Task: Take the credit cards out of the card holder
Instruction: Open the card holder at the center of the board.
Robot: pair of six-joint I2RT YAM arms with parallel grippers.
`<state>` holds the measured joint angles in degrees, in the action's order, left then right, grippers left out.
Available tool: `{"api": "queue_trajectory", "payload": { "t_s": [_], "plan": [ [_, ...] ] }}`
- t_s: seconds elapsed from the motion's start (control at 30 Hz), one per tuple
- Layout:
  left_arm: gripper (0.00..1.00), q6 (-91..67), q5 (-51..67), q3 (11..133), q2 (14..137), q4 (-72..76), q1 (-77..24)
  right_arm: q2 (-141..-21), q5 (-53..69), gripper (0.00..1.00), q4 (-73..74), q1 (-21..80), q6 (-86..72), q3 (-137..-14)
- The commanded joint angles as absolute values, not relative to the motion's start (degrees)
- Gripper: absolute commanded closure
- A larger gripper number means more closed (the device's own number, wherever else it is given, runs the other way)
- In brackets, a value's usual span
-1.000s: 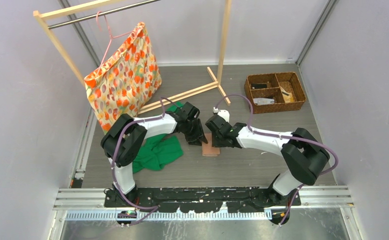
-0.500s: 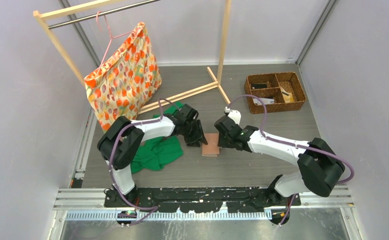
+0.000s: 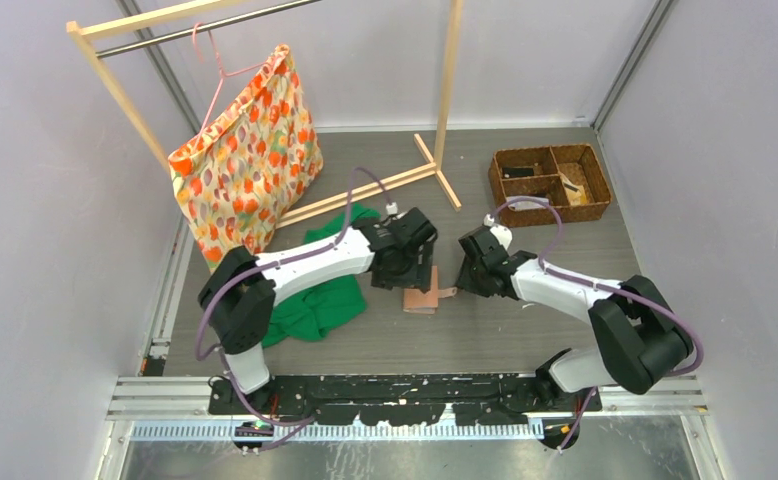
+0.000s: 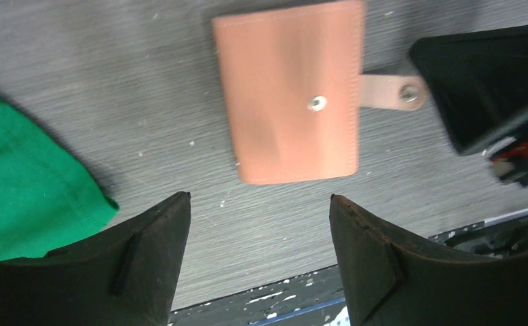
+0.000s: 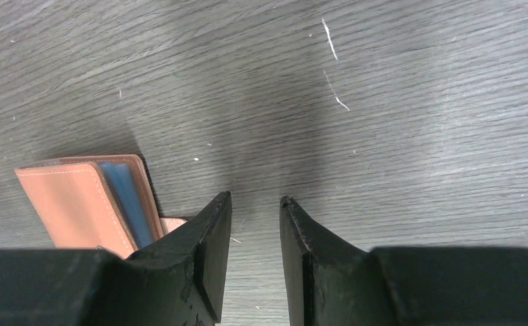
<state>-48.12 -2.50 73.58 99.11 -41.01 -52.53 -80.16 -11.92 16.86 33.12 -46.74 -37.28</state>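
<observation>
Lying flat: card holder (image 4: 292,88) | snap tab (image 4: 390,92) pointing toward right pincer (image 5: 254,199)

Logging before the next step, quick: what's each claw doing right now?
Left claw: wide open, empty, by the card holder.
Right claw: only slightly open, holding nothing.

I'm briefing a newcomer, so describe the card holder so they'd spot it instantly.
On the grey table, find the crumpled green cloth left of centre. Just right of it lies the card holder. It alone is small, flat and salmon-pink, with a snap tab sticking out one side.
</observation>
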Motion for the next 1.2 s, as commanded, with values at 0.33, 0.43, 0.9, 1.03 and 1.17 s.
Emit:
{"api": "queue_trajectory", "payload": {
  "t_s": [0.33,0.43,0.9,1.03,1.17],
  "plan": [
    [0.21,-47.0,-26.0,99.8,116.8,-60.3,-63.7,-64.7,-12.1,0.52,28.4,26.1,-46.5,-33.2],
    [0.21,-46.7,-25.4,101.1,119.5,-59.9,-64.2,-60.8,-12.8,0.48,31.7,25.0,-45.8,-32.1],
    [0.42,-44.9,-23.8,99.9,120.7,-56.2,-64.2,-58.6,-10.9,0.48,32.0,24.6,-45.8,-32.4],
    [0.31,-43.9,-24.0,100.3,120.7,-56.3,-64.2,-59.7,-10.2,0.48,30.9,24.5,-45.8,-32.8],
    [0.23,-43.6,-26.7,102.0,122.0,-57.7,-64.5,-59.9,-10.1,0.48,30.3,24.6,-46.4,-32.8]
  ]
}}
